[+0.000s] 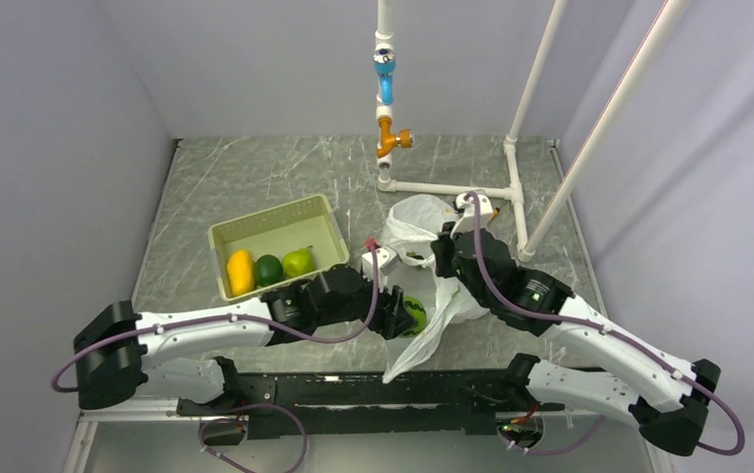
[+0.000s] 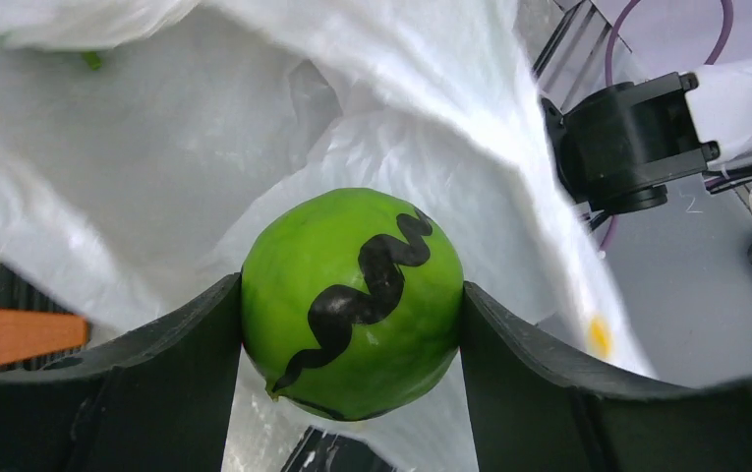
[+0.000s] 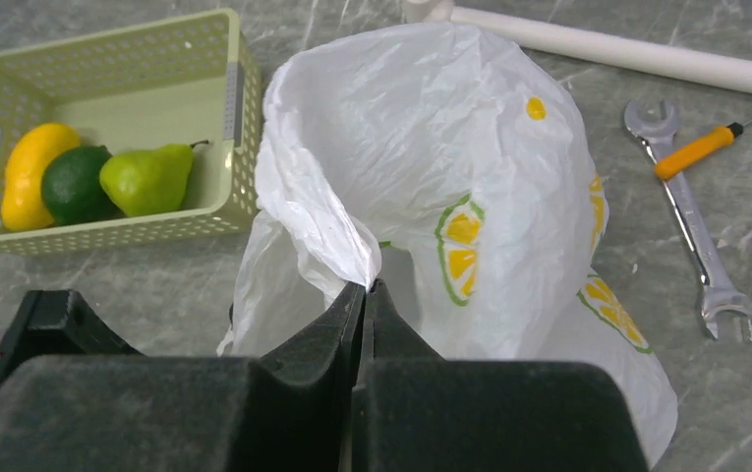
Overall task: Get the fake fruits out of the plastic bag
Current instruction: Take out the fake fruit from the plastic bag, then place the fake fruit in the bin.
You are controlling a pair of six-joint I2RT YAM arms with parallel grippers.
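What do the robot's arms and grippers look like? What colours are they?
Both arms, the left arm and right arm, are white tube-shaped pieces joined by chunky black joints. A thin purple cable loops along each one. The left gripper and right gripper are black, each with two thick fingers scooped on the inside.

The bag [image 3: 509,147] is thin, crinkly, translucent white plastic; the green ball [image 2: 352,300] is smooth and faintly glossy; the basket [image 3: 234,108], at the bag's ten o'clock, is matt perforated plastic.
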